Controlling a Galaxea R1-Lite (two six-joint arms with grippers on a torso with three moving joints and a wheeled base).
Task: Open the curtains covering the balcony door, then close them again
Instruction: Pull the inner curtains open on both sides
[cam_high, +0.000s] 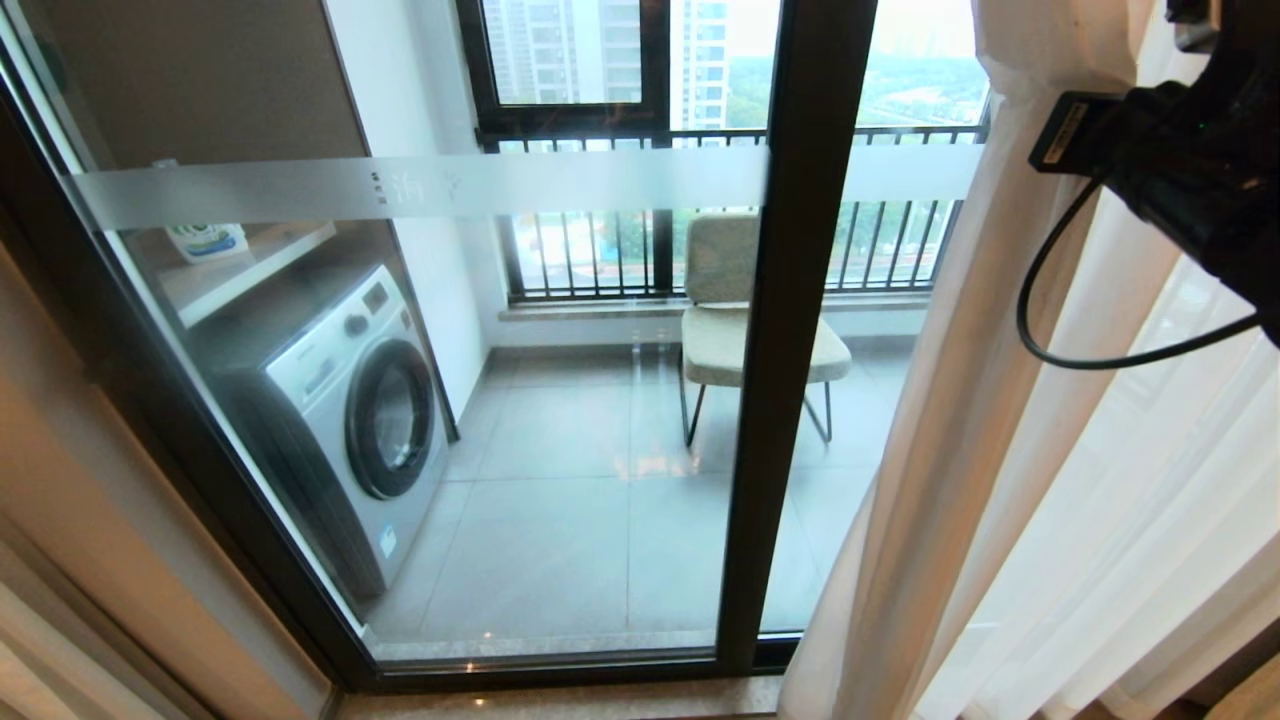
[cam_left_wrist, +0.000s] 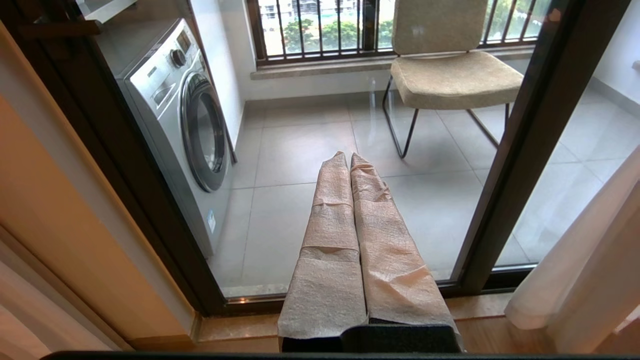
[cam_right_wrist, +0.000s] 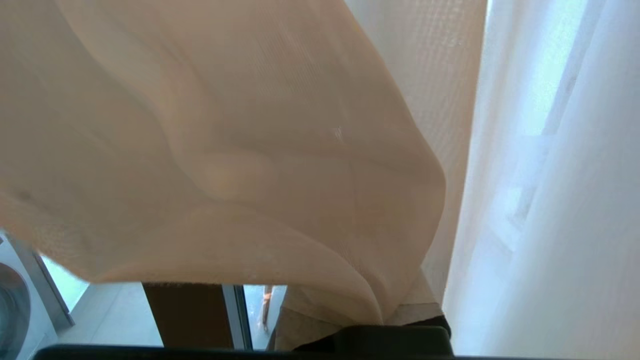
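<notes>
From the head camera we are looking through the balcony door (cam_high: 790, 330), most of its glass laid bare, with the curtains (cam_high: 1000, 420) bunched at the right side of the frame. Our right arm is reaching high into that bunch, and its gripper is hidden behind the cloth, so this view is not showing the fingers.

From the left wrist we are seeing the left gripper (cam_left_wrist: 350, 159) with its padded fingers (cam_left_wrist: 332, 220) pressed together, holding nothing. The door's glass is lying straight ahead of them, and the curtains (cam_left_wrist: 575, 260) are hanging well off to one side, beyond the dark upright of the door.

From the right wrist the curtains (cam_right_wrist: 225, 140) are draping right over the right gripper (cam_right_wrist: 350, 315), cloth lying against the closed fingers; whether a fold is pinched between them we cannot tell. The cloth's long axis is running vertically past the fingers. We judge the right arm far nearer, so drawing the cloth sideways across the door falls to it.
</notes>
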